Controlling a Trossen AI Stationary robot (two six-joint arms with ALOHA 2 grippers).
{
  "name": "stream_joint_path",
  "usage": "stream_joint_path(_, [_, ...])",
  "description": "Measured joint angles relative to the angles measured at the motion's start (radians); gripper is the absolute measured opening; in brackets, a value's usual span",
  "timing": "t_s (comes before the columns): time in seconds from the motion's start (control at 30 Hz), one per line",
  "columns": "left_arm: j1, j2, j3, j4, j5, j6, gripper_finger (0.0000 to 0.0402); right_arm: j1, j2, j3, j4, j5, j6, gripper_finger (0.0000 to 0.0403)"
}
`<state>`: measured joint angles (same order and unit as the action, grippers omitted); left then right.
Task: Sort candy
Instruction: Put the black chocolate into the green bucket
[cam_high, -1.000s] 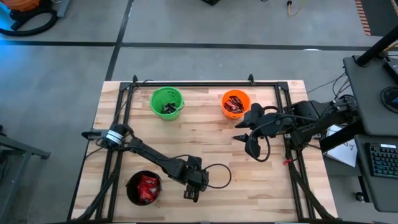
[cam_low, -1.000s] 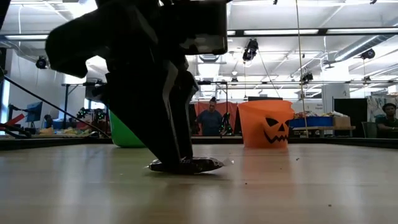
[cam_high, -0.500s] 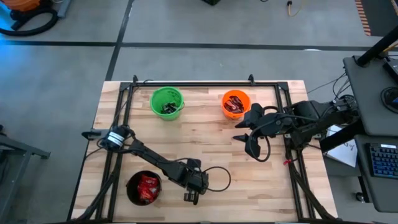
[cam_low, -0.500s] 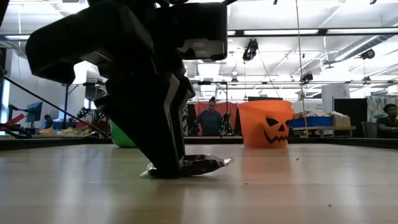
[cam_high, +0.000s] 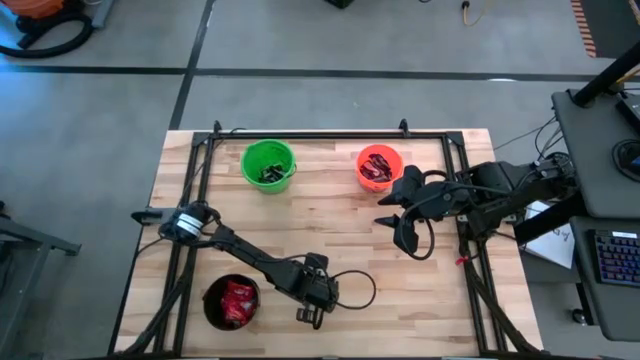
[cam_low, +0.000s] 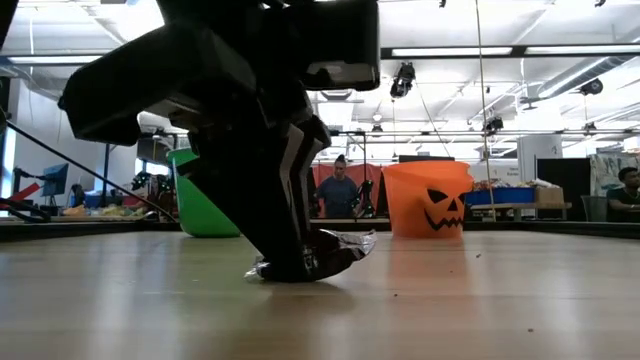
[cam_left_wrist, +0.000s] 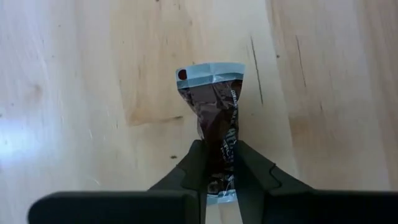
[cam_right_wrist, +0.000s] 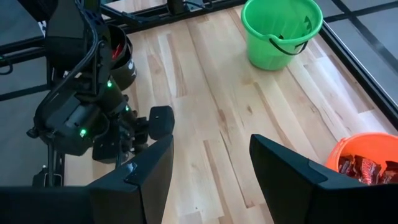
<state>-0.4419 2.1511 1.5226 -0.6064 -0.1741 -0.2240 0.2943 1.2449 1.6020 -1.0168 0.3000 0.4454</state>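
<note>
Dark brown-red candy bar (cam_left_wrist: 214, 118) (crinkled wrapper), one end lifted off wood.

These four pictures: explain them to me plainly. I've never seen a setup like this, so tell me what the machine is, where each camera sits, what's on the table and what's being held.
It is a robot with two dark arms at a wooden table, each ending in two fingers.

The overhead picture looks straight down. The table-height picture looks level across the wood into the room, where people stand. The other two come from cameras on each arm's wrist.

On the table stand three small buckets: a green bucket with dark sweets inside, an orange bucket with brown-red ones, and a black bucket with bright red ones.

The left gripper is down at the table's front edge, its fingers pinching a dark brown-red candy bar whose free end tilts up off the wood. The right gripper hangs open near the orange bucket, holding nothing.
</note>
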Motion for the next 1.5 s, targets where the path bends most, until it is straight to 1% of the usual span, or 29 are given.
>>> stream_joint_path(0.17, [0.005, -0.006, 0.042, -0.089, -0.011, 0.044, 0.0035, 0.000, 0.000, 0.000, -0.014, 0.000, 0.000, 0.0206])
stream_joint_path(0.5, [0.031, -0.070, 0.036, -0.083, -0.011, 0.081, 0.0035, 0.000, -0.002, 0.000, -0.029, 0.016, 0.000, 0.0206])
stream_joint_path(0.67, [0.045, -0.140, 0.031, -0.114, -0.077, 0.101, 0.0035, 0.000, -0.004, 0.000, -0.031, 0.015, -0.010, 0.0206])
stream_joint_path(0.73, [0.058, -0.173, 0.021, -0.129, -0.088, 0.103, 0.0035, 0.000, -0.007, 0.000, -0.034, 0.016, -0.021, 0.0206])
stream_joint_path(0.87, [0.095, -0.275, -0.005, -0.169, -0.130, 0.108, 0.0035, 0.000, -0.022, 0.000, -0.051, 0.016, -0.038, 0.0206])
stream_joint_path(1.0, [0.142, -0.378, -0.011, -0.192, -0.131, 0.106, 0.0035, 0.000, -0.033, 0.000, -0.056, 0.016, -0.038, 0.0206])
stream_joint_path(1.07, [0.172, -0.436, -0.033, -0.209, -0.131, 0.111, 0.0035, 0.000, -0.034, 0.000, -0.054, 0.019, -0.043, 0.0206])
stream_joint_path(1.17, [0.231, -0.532, -0.116, -0.213, -0.123, 0.096, 0.0035, 0.000, -0.034, 0.000, -0.049, 0.045, -0.054, 0.0206])
stream_joint_path(1.33, [0.330, -0.706, -0.277, -0.210, -0.089, -0.015, 0.0035, 0.000, -0.034, 0.000, -0.049, 0.055, -0.053, 0.0206])
stream_joint_path(1.43, [0.371, -0.801, -0.331, -0.176, -0.093, -0.044, 0.0035, 0.000, -0.034, 0.000, -0.048, 0.092, -0.053, 0.0206])
stream_joint_path(1.5, [0.397, -0.855, -0.343, -0.168, -0.121, -0.053, 0.0035, 0.000, -0.034, 0.000, -0.048, 0.122, -0.053, 0.0206])
